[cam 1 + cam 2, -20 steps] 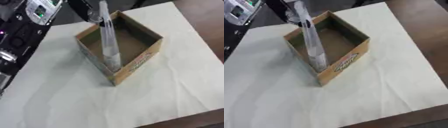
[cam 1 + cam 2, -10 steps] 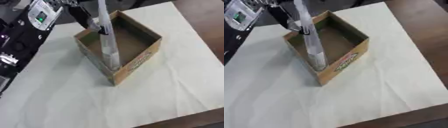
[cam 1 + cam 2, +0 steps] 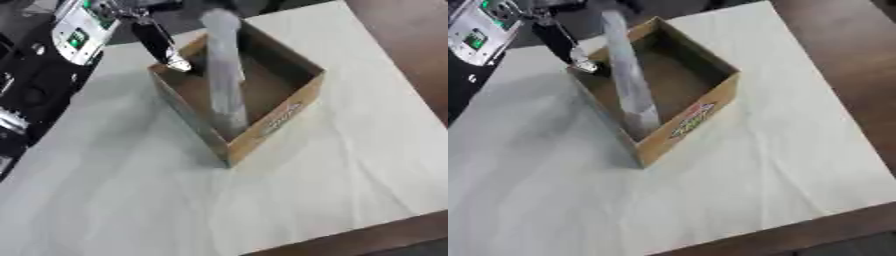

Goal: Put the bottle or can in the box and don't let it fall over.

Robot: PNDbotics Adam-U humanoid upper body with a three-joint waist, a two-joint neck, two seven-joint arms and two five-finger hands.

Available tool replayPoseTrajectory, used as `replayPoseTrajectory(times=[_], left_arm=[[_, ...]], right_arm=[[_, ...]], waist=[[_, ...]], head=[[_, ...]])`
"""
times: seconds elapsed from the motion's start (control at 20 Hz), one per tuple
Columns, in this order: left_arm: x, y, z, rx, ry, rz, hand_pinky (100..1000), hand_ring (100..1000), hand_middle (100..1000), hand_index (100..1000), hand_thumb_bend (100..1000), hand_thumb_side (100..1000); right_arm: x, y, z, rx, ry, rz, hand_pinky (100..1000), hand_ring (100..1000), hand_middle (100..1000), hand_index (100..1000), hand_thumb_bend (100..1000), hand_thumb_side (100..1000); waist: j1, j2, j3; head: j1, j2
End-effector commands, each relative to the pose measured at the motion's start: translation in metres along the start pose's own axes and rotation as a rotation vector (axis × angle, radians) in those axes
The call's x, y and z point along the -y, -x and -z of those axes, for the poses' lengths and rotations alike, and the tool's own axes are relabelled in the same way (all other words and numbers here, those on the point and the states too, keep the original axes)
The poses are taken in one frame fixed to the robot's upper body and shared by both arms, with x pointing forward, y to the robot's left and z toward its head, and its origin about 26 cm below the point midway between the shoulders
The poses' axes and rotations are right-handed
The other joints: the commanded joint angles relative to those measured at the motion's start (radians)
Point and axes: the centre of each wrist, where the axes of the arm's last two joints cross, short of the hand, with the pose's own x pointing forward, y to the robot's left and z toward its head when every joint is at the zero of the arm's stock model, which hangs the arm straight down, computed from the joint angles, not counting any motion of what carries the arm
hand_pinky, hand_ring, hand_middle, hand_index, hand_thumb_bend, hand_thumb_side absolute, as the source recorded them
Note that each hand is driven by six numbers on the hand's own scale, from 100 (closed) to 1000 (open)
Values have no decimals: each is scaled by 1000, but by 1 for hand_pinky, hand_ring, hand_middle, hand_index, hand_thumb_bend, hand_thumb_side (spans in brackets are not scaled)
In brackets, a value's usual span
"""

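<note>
A tall clear bottle stands inside the open cardboard box, its base in the near corner and its top leaning slightly toward the far left. My left hand comes in from the upper left, its black fingers straight. The silver fingertip sits at the box's left rim, apart from the bottle. The hand holds nothing. My right hand shows in neither view.
The box sits on a white cloth over a brown table, which shows at the right and the near edge. My black left arm with a green-lit panel shows at the far left.
My left hand has moved down and away from the bottle, to the box's rim. The bottle stays standing in the box.
</note>
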Motion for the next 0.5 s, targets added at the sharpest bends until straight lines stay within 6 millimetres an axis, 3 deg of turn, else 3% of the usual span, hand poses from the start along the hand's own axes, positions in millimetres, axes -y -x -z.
replayPoseTrajectory(times=[0.05, 0.4, 0.5], left_arm=[[-14, 3, -16, 192, 317, 249, 914, 942, 806, 920, 573, 297], [-20, 9, -39, 144, 282, 211, 906, 938, 802, 922, 555, 319], [-23, 11, -47, 127, 257, 190, 898, 933, 795, 917, 500, 352]], right_arm=[[4, -7, 4, 19, -4, -14, 730, 1000, 895, 982, 100, 465], [6, -7, 2, 13, -1, -17, 730, 1000, 894, 980, 100, 453], [7, -7, 2, 11, 1, -20, 729, 1000, 893, 979, 100, 447]], waist=[[-14, -31, 4], [-26, -48, 18], [-30, -53, 23]], head=[[-7, 9], [-23, 14], [-33, 17]])
